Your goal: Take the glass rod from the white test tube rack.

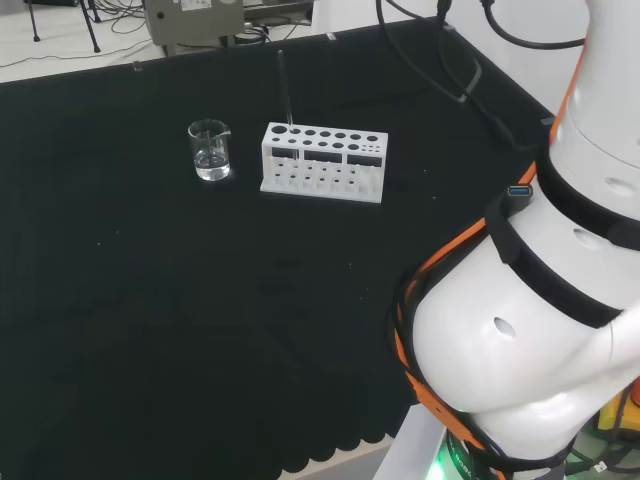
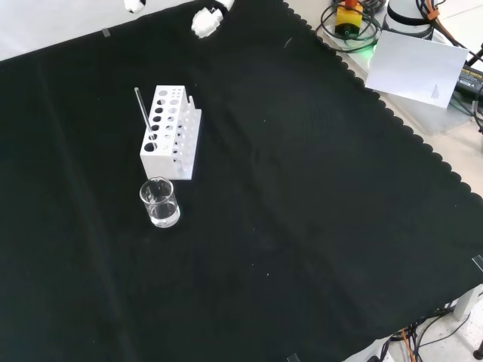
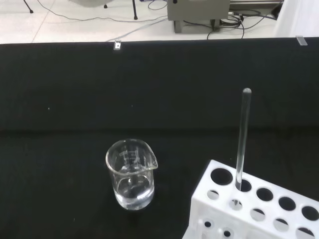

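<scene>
glass rod [image 3: 243, 139] upright in white rack [image 1: 322, 163], beaker [image 2: 159, 203] just beside.

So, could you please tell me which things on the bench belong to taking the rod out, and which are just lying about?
Belongs to the job:
- glass rod, upright in the second hole from one end of the rack
- white test tube rack
- hand, at the front view's top edge, well away from the rack

Just lying about:
- small clear beaker beside the rack
- white sheet of paper off the cloth

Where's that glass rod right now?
The glass rod stands upright in the second hole from one end of the white test tube rack, the end nearest the small glass beaker, left of the rack in the head view.
</scene>
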Robot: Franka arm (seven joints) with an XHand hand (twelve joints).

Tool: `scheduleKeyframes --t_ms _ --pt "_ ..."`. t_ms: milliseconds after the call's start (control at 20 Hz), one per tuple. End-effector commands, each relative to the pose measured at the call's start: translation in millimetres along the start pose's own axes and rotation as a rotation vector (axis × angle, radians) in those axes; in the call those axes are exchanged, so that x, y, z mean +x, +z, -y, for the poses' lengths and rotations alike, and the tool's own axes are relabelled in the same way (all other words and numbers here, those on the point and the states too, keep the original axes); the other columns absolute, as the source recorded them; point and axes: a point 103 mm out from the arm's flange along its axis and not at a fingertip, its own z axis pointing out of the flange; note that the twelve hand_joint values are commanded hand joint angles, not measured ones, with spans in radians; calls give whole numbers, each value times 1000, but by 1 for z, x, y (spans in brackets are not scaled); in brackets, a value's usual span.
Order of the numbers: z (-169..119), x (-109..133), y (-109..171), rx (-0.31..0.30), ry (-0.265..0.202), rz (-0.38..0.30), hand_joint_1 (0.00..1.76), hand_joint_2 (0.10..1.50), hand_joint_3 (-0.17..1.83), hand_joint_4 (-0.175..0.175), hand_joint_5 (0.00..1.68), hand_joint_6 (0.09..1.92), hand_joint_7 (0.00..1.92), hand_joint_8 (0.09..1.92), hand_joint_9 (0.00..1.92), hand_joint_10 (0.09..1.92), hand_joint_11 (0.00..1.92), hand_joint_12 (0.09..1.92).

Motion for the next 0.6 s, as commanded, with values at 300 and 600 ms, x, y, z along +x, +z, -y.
scheduleKeyframes --t_ms 300,600 --pt "-64 -4 28 10 53 31 693 836 458 -156 217 87 107 909 404 889 187 1485" --pt "-84 -16 38 26 89 37 694 836 458 -160 233 87 155 920 450 891 225 1482"
